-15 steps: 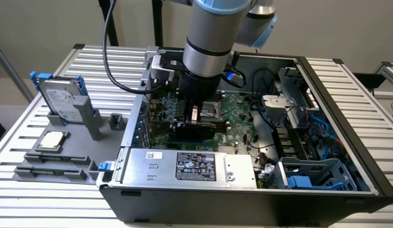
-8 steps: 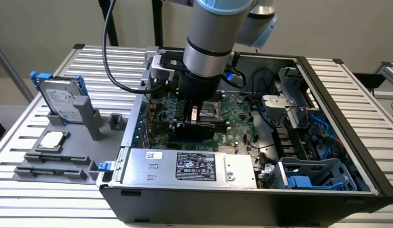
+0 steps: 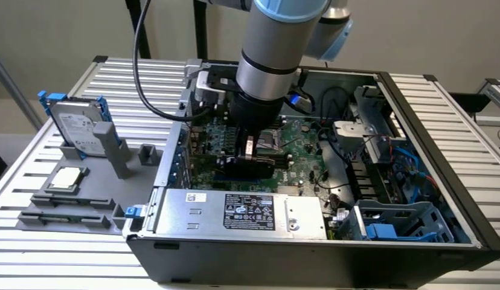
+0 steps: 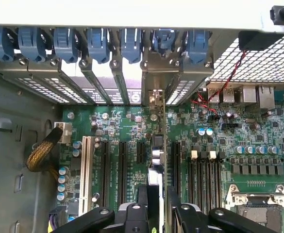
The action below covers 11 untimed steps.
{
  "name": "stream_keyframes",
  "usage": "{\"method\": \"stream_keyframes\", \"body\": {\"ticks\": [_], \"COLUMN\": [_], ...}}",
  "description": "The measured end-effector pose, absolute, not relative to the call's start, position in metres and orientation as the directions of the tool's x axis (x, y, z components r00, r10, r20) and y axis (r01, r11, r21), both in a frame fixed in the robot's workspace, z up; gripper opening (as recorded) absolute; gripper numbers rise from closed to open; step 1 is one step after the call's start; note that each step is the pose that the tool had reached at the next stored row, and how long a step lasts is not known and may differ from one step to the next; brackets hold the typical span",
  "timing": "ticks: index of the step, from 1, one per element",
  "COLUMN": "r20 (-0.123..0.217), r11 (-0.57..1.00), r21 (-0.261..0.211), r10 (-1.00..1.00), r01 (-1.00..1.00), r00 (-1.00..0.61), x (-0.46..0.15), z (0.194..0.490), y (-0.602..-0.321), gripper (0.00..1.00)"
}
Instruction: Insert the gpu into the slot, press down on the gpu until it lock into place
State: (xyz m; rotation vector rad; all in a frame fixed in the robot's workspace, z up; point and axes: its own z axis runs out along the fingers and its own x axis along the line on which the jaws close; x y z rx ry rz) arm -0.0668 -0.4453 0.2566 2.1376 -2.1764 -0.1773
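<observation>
The arm is reaching down inside the open computer case (image 3: 443,241), and the tool (image 4: 156,213) has its two fingers (image 4: 141,204) part open around the top edge of the gpu (image 4: 155,160). The card stands on its edge, seen edge-on from the wrist, with its metal end bracket (image 4: 155,99) pointing toward the row of blue clips (image 4: 98,43) at the rear wall of the case. In the exterior view the black body of the card (image 3: 243,166) sits low over the green motherboard (image 3: 302,151), just beneath the tool. The slot itself I can't pick out; the card hides it, so whether the card is seated or only resting above it is hard to say.

The risks, as I judge them: if the card is slightly out of line with the slot, pressing down would jam its edge against the board. The bracket could also catch on the rear opening. A tilted card might seat at one end and never lock.
</observation>
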Motion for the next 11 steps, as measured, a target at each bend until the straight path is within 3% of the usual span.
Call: {"method": "stream_keyframes", "body": {"ticks": [11], "r20": [-0.02], "r11": [0.017], "r21": [0.148], "r10": [-1.0], "r01": [-0.989], "r00": [-0.02], "x": [-0.0666], "z": [0.2485], "y": [-0.4454], "gripper": [0.27]}}
